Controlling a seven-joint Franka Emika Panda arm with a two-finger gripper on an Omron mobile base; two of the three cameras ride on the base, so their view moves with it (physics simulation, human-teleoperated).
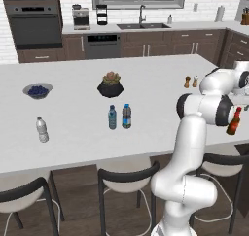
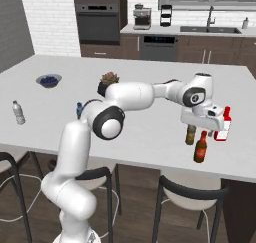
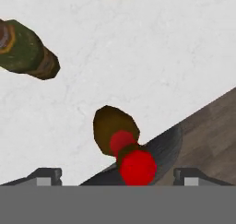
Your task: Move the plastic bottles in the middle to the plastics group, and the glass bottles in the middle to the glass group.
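White stone table [image 1: 78, 143] spans the left base view, carrying two blue-capped plastic bottles [image 1: 119, 117] side by side in the middle, a clear white-capped bottle [image 1: 42, 129] well apart to the left, a bowl of blueberries [image 1: 37, 90] and a potted plant [image 1: 110, 85] farther back. At the right edge, beside the arm's elbow, the brown bottle with the red neck [image 1: 234, 122] stands upright.

From the right base view, the claw [image 2: 202, 121] hangs just above that brown bottle [image 2: 200, 147], which stands near the table's front edge. Just behind it are the gold-necked dark bottle [image 2: 190, 134] and the tall red bottle [image 2: 223, 124], all close together. The white-capped bottle [image 2: 18, 112] stands far off on the left.

Looking down the hand view, the two fingertips [image 3: 46, 175] stand wide on either side of the red cap [image 3: 137, 167] without touching it: the claw is released. The gold-necked bottle [image 3: 27, 49] lies toward the upper left.
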